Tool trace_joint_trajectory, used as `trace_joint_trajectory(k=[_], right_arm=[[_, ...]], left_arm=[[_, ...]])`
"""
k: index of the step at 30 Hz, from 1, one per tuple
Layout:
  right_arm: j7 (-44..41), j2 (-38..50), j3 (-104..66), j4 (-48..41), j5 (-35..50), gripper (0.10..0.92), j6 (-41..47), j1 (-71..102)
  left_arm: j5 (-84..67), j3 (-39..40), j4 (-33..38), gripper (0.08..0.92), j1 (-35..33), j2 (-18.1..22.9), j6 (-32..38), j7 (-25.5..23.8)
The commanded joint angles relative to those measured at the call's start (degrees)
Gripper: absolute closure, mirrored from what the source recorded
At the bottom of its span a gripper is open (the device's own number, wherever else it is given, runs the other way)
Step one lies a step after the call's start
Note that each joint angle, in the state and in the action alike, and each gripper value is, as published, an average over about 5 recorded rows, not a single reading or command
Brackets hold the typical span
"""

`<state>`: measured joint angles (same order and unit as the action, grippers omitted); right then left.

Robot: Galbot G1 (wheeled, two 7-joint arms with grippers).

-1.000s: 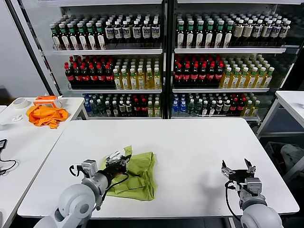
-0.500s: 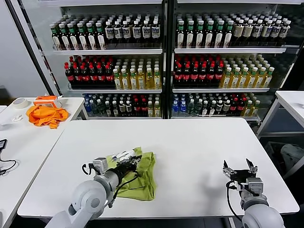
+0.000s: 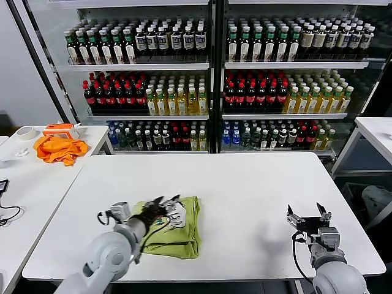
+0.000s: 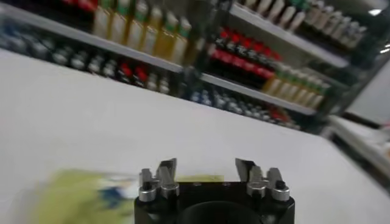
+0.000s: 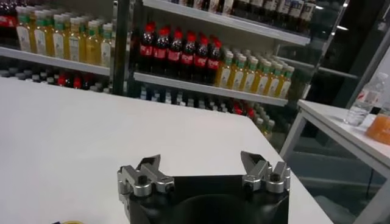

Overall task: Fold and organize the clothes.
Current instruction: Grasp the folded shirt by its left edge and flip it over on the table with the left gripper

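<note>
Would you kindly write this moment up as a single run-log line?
polo shirt: folded, lying on white table | left gripper: open over shirt, holding nothing | right gripper: open, idle at table's right edge

A big white table [image 3: 257, 184] fills the middle. Behind it stand tall shelves [image 3: 211, 64] packed with rows of bottles [image 3: 251, 92], some red, some yellow, some dark. Off to the left is another white table [image 3: 24, 177]. An orange cloth [image 3: 59, 149] lies on it, beside a roll of tape [image 3: 25, 133] and what may be a small orange box [image 3: 59, 129].
</note>
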<state>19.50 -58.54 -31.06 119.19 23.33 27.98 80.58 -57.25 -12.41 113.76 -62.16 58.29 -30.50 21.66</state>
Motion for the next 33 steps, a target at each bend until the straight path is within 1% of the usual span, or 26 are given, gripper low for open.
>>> trace_joint_trajectory(k=[1,4,7,11,14,24,31,33], right_arm=[[-0.34,0.03,-0.15,0.04,0.14,0.203,-0.25,-0.18],[-0.32,0.21,-0.28,-0.07,0.3,0.203,-0.3,-0.3],[-0.32,0.36,-0.37,-0.09,0.35,0.203,-0.31,-0.3],[-0.33,0.21,-0.69,0.19,0.37,0.203,-0.26,-0.21],[-0.32,0.23,-0.92,0.15,0.45,0.203,-0.28,-0.17],[-0.16,0.59,-0.85,-0.29,1.02,0.203,-0.2,-1.04],[-0.15,0.56,-0.73,-0.59,1.24,0.203,-0.2,-1.36],[-0.15,0.54,-0.72,-0.63,1.24,0.203,-0.2,-1.37]], left_arm=[[12.67,-6.83,-1.26,0.291,-9.25,-6.59,-0.09,-0.2],[13.61,-5.7,-1.97,0.216,-9.45,-4.97,0.0,-0.27],[14.53,-4.37,-2.78,0.183,-9.32,-3.35,0.24,-0.5],[19.14,-3.34,-4.87,0.178,-8.79,-1.98,2.92,-1.08],[20.49,-3.12,-5.75,0.177,-8.68,-1.8,4.13,-1.51],[20.22,-2.93,-4.28,0.177,-9.88,-0.84,2.39,-0.94],[17.02,-3.03,-5.74,0.179,-10.08,-0.37,3.37,-1.57],[16.8,-3.15,-5.85,0.207,-10.46,-0.41,3.82,-1.97]])
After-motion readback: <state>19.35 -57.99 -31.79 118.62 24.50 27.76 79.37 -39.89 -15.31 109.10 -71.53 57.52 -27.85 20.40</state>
